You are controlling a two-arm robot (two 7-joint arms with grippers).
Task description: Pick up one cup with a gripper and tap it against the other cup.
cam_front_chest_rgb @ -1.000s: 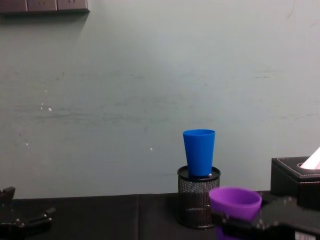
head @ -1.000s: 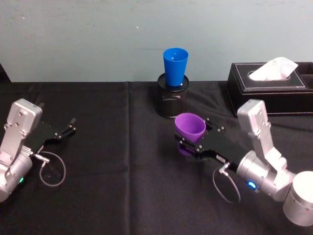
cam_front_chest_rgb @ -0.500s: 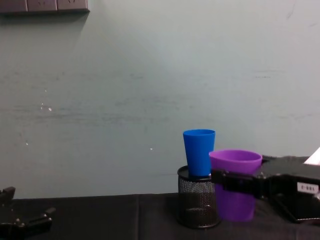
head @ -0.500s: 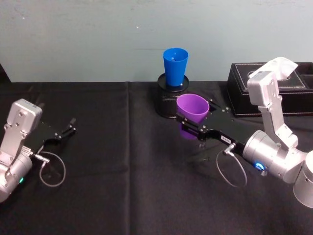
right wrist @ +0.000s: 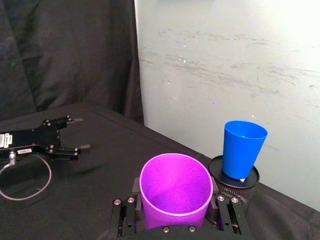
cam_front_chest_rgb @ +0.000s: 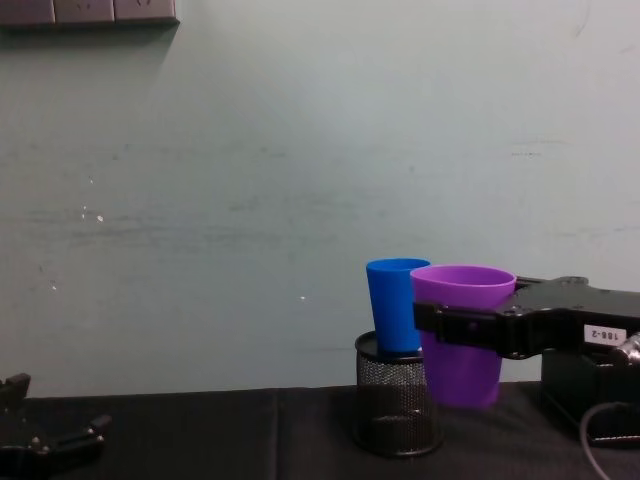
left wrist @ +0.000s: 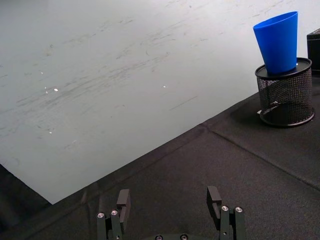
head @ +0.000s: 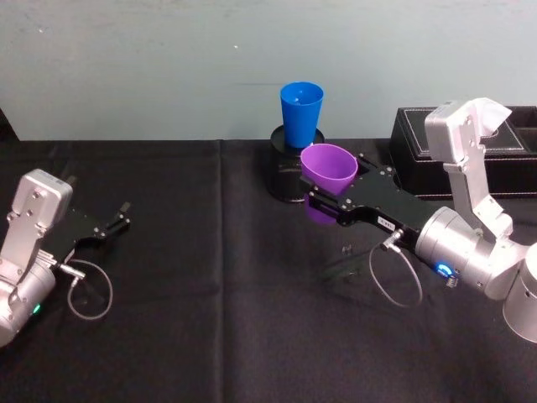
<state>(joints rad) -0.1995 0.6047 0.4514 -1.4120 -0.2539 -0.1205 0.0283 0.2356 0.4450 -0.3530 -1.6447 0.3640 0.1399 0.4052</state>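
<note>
Right gripper (head: pixel 336 180) clasps tapered purple plastic tumbler (head: pixel 327 164) aloft near bright blue plastic tumbler (head: pixel 301 113); left gripper (head: pixel 124 216) parked left, fingers (left wrist: pixel 123 200) spread

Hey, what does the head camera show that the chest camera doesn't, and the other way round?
Head view: the right gripper clamps the purple cup from both sides; the blue cup stands farther back, on the upturned mesh pen holder. Chest view: the purple cup's base hangs clear of the black cloth, its rim about level with the blue cup's. Both: the purple cup upright beside the blue cup, and the left gripper open at the left.
</note>
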